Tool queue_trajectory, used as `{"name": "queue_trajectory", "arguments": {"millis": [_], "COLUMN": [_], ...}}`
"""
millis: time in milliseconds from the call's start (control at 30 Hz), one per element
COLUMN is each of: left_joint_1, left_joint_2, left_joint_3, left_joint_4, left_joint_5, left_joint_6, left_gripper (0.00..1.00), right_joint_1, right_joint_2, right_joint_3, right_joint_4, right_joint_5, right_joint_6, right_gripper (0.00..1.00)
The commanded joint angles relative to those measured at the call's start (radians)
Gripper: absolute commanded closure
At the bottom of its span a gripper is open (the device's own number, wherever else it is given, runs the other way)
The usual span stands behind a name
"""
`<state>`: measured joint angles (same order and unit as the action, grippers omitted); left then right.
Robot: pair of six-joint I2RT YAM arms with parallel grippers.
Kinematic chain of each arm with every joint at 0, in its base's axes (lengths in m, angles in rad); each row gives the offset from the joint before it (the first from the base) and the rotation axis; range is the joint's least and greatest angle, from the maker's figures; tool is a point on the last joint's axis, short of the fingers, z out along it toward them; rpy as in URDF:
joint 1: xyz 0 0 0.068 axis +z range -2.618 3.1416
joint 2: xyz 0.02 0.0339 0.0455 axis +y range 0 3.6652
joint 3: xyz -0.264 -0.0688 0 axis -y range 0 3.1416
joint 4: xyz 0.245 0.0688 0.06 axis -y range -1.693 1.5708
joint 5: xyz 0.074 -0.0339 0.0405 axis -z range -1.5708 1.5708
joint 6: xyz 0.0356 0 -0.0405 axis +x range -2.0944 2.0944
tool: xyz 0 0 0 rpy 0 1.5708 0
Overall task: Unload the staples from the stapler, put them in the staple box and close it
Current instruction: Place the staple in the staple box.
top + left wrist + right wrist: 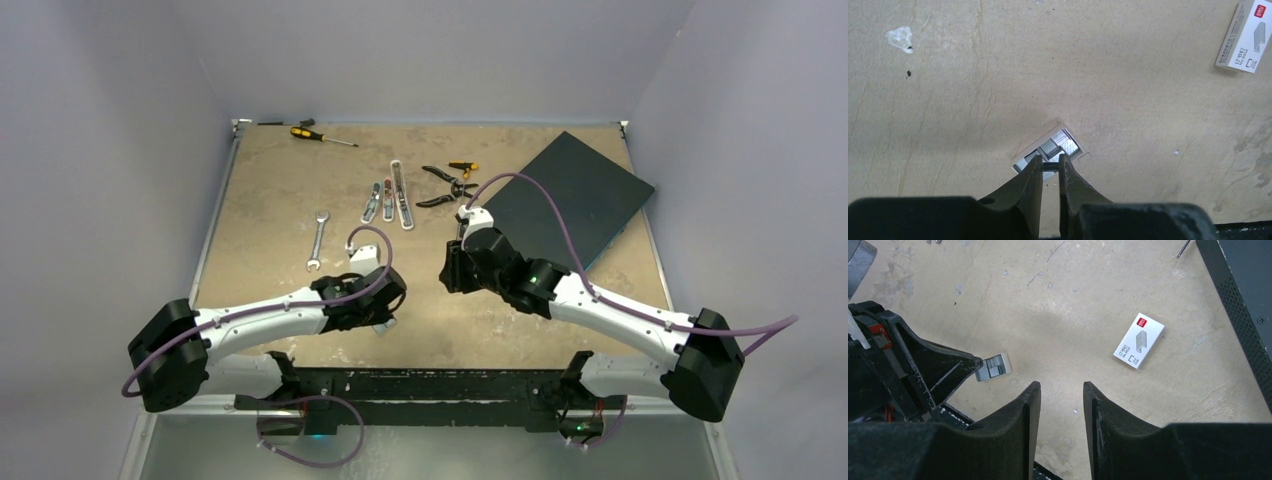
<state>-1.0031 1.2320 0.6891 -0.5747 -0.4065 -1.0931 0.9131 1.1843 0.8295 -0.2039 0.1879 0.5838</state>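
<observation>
Left gripper (1049,161) over the silvery-grey metal staples (1062,142)
Jaws nearly together, apparently pinching a strip; staples lie just ahead in a small white tray (1035,146), slanting rightward. Right gripper (1060,386) spread, farther off.

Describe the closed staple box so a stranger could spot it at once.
Start at the dark panel on the right of the table. Between it and the open tray of staples lies the staple box. Unlike the tray, it is closed, white, with a red corner label and a printed staple drawing.
</observation>
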Motion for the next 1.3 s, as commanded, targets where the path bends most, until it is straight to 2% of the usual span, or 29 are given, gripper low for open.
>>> {"name": "queue_trajectory", "arguments": {"millis": [0,167,600,833,967,1267], "left_joint_1": [-0.019,-0.034,-0.047,-0.049,-0.052,-0.051], "left_joint_2": [-0.006,-0.026,-0.034,0.005,0.028,0.050], "left_joint_3": [0.030,0.016,0.013,0.019,0.025,0.030], "left_joint_4": [-0.064,-0.063,-0.095,-0.032,0.022,0.028], "left_joint_5": [-0.071,-0.092,-0.095,-0.068,-0.046,-0.028], "left_joint_6": [-0.173,-0.238,-0.216,-0.146,-0.057,0.018], "left_gripper": [0.95,0.94,0.94,0.95,0.95,0.95], "right_joint_1": [-0.006,-0.006,-0.006,-0.005,-0.005,-0.006], "right_joint_2": [-0.021,-0.017,-0.014,-0.016,-0.018,0.004], "right_joint_3": [-0.005,-0.007,-0.012,-0.012,-0.016,-0.004], "right_joint_4": [0.016,0.017,0.025,0.022,0.020,0.024], "right_joint_5": [0.004,0.003,-0.005,-0.003,-0.002,-0.001], "right_joint_6": [0.011,0.011,0.010,0.013,0.014,0.006], "right_gripper": [0.60,0.60,0.60,0.60,0.60,0.60]}}
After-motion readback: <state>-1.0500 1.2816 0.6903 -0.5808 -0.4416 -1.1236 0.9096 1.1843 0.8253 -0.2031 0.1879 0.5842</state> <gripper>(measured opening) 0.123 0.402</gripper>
